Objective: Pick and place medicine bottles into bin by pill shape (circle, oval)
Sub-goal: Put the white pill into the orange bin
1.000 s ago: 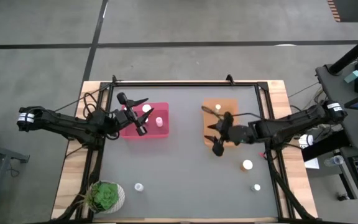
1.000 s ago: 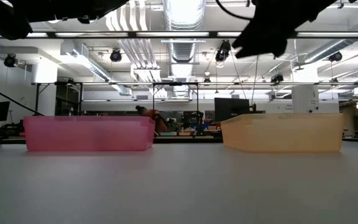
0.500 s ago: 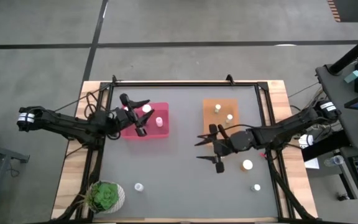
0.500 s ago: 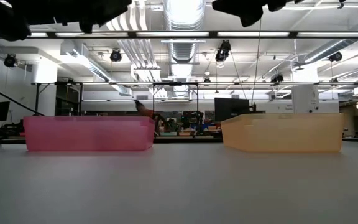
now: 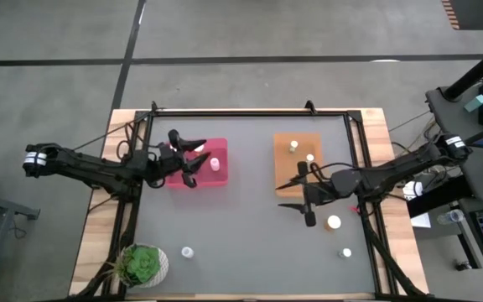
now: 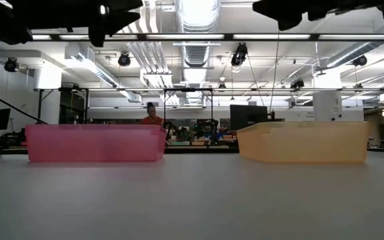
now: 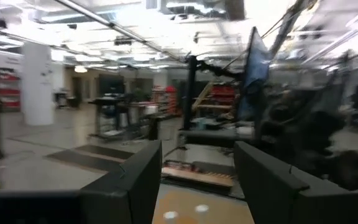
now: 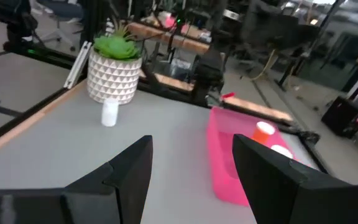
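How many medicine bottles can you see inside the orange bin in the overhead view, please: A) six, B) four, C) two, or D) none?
C: in the high view, two white-capped medicine bottles, one and another, sit in the orange bin; no others show in it.

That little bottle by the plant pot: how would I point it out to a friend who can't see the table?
Find the plant pot at the table's near left corner. Just right of it, apart from it, stands a bottle. It is the only loose bottle on that side; the other two loose bottles stand near the right edge.
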`<action>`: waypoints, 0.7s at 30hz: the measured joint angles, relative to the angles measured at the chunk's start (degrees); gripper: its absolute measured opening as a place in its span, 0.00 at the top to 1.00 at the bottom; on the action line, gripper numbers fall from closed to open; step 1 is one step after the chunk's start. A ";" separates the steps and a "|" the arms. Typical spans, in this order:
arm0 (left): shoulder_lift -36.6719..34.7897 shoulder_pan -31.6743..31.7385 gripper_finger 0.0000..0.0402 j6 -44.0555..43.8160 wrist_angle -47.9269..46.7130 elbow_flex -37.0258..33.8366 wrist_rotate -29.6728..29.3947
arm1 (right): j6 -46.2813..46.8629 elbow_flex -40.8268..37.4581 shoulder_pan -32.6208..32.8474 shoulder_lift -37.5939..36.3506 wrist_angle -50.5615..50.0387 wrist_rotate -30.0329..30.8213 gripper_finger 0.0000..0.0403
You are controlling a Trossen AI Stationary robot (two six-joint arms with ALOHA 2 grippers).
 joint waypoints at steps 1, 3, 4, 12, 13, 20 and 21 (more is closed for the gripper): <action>0.23 -0.02 0.54 -0.99 0.07 0.23 0.82 | -0.59 -1.04 -0.31 -0.89 0.94 0.00 0.47; 1.11 -0.41 0.54 -2.60 0.03 0.73 1.59 | -1.82 -3.11 -0.85 -2.88 2.45 0.00 0.47; 1.73 -0.68 0.54 -3.09 -0.09 0.99 1.64 | -2.34 -3.89 -1.11 -3.80 3.49 0.00 0.47; 10.09 -1.04 0.54 -4.16 -0.24 8.24 1.70 | -7.77 -7.84 -1.82 -11.82 5.83 -1.44 0.47; 11.36 -1.07 0.54 -4.20 -1.01 9.57 1.68 | -8.32 -8.28 -1.81 -12.67 5.88 -2.24 0.47; 18.14 -1.80 0.54 -10.34 -17.74 21.30 1.72 | -12.31 -14.01 -2.03 -17.53 13.51 -4.10 0.47; 18.92 -2.15 0.54 -11.40 -21.31 23.19 1.72 | -12.35 -14.88 -2.29 -18.46 14.37 -4.13 0.47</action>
